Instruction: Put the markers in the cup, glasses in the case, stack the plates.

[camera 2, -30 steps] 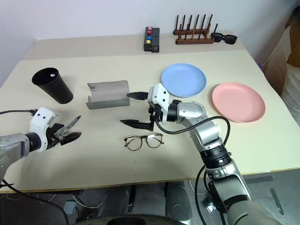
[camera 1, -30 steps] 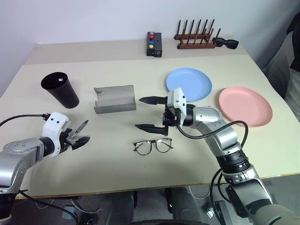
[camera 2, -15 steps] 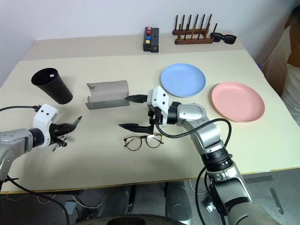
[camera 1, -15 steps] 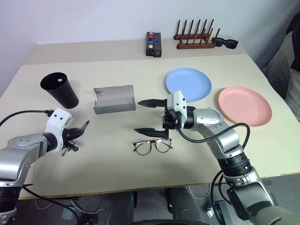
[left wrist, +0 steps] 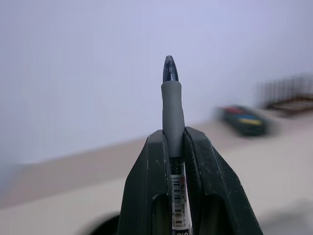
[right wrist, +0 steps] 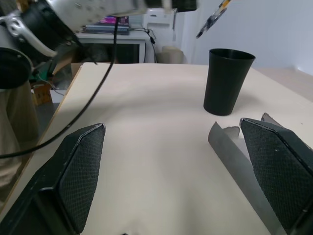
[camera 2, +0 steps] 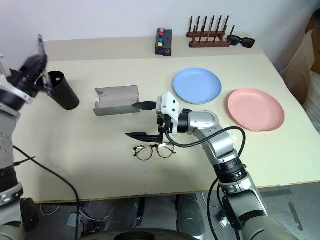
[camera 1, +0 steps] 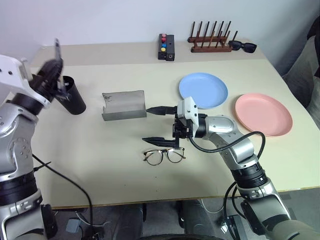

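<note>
Left pincer [left wrist: 177,147] hides marker's [left wrist: 172,105] lower barrel

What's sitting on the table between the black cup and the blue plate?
The open grey case lies between the cup and blue plate, seen from the head camera.

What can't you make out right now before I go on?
- Inside of the cup: hidden by its own wall in the eye views, so a second marker cannot be confirmed.
- Marker in the left gripper: lower end cut off by the wrist view's edge.
- Glasses: frame too thin to show whether the arms are folded.
</note>
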